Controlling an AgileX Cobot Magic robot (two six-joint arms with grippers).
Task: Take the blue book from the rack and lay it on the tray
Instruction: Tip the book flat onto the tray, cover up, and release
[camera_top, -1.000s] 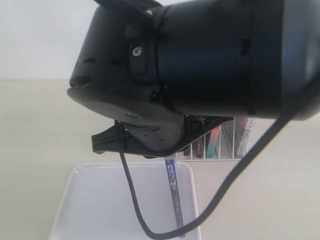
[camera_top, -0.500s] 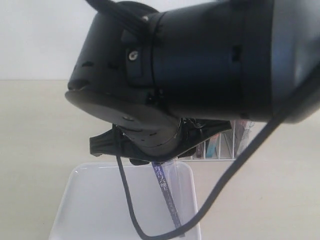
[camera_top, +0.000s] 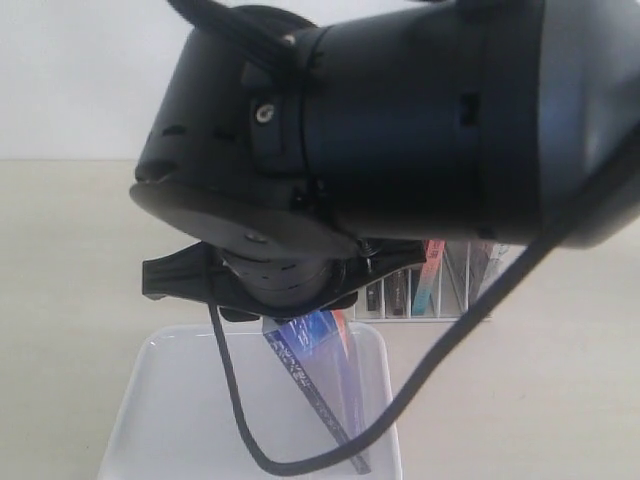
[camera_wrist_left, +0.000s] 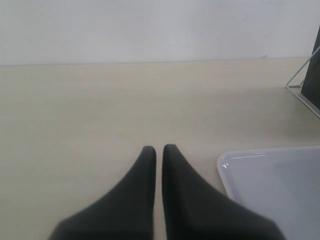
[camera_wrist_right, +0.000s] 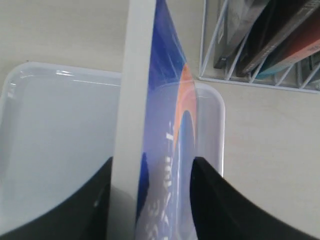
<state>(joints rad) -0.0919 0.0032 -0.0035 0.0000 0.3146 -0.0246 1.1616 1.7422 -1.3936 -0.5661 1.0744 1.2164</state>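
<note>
The blue book (camera_top: 312, 400) stands tilted over the white tray (camera_top: 180, 410), its lower end down in the tray and its top leaning left. In the right wrist view its white page edge and blue and orange cover (camera_wrist_right: 172, 115) rise between the fingers of my right gripper (camera_wrist_right: 152, 161). The gripper is open, its fingers spread wider than the book is thick, and the cover leans toward one finger (camera_wrist_right: 215, 200). The white wire rack (camera_top: 455, 290) stands behind the tray. Beside a tray corner (camera_wrist_left: 270, 185), my left gripper (camera_wrist_left: 159, 148) is shut and empty, low over the table.
My right arm (camera_top: 400, 120) fills most of the exterior view and hides much of the rack. Its black cable (camera_top: 235, 410) hangs over the tray. Dark books (camera_wrist_right: 250, 40) and a red-and-teal one (camera_wrist_right: 295, 52) remain in the rack (camera_wrist_right: 215, 60). The rack's edge (camera_wrist_left: 302, 82) shows from the left wrist.
My right gripper has shifted left above the tray. The blue book went from upright to leaning, its top carried left while its lower end stayed in place.
</note>
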